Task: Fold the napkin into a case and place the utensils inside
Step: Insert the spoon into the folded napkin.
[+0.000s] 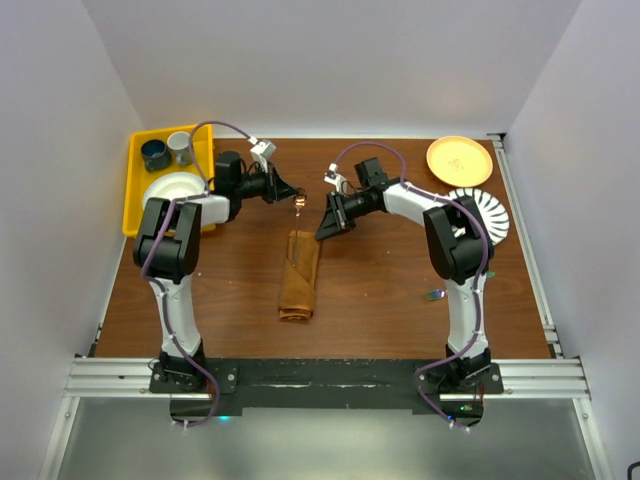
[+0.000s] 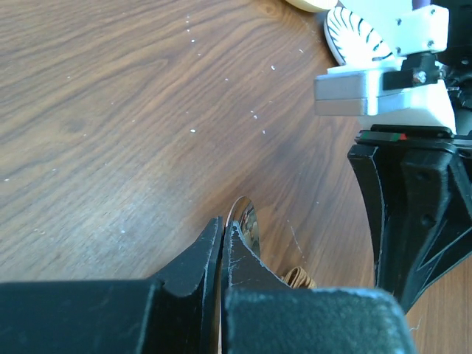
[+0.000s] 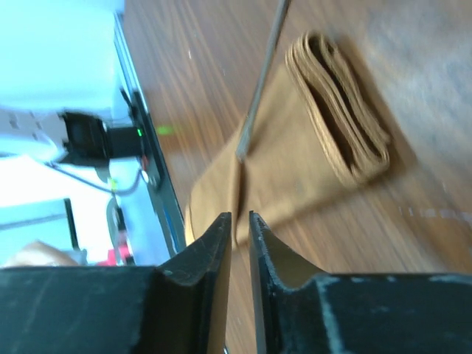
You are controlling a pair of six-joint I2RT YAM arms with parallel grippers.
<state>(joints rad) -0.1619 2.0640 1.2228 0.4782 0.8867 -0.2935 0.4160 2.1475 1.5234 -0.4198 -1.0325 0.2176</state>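
Jaws of our left gripper [image 2: 225, 226] clamp the spoon [image 2: 247, 221], which hangs at 12 o'clock of the case [image 1: 298, 282]. Those of our right gripper [image 3: 237, 218] nearly meet, and they grip nothing. We should guide the handle straight into the case's mouth.

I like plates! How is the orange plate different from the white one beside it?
The orange plate is plain and smooth; the white plate has a striped, ridged rim. The orange plate shows whole; the white plate is partly hidden by the right arm. Both are round.
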